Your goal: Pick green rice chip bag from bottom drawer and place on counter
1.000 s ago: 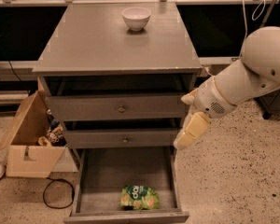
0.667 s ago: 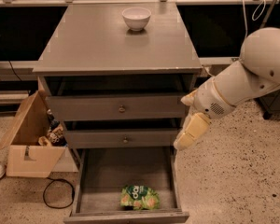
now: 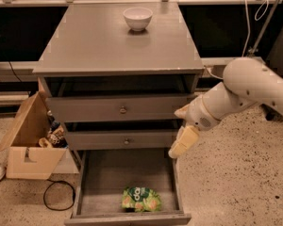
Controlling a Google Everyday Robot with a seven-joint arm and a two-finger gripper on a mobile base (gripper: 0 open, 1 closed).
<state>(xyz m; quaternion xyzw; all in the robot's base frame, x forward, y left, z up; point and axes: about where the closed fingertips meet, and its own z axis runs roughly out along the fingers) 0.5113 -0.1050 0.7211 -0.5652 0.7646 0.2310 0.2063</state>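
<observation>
The green rice chip bag (image 3: pixel 141 199) lies flat near the front of the bottom drawer (image 3: pixel 99 187), which is pulled fully out. The counter (image 3: pixel 118 39) is the grey cabinet top; a white bowl (image 3: pixel 137 19) stands at its back. My gripper (image 3: pixel 181 143) hangs at the right front corner of the cabinet, level with the middle drawer, above and to the right of the bag and well apart from it. It holds nothing that I can see.
Two upper drawers with round knobs (image 3: pixel 123 110) are closed or nearly so. An open cardboard box (image 3: pixel 28 140) with items stands on the floor at the left, with a black cable (image 3: pixel 56 197) beside it. Speckled floor lies to the right.
</observation>
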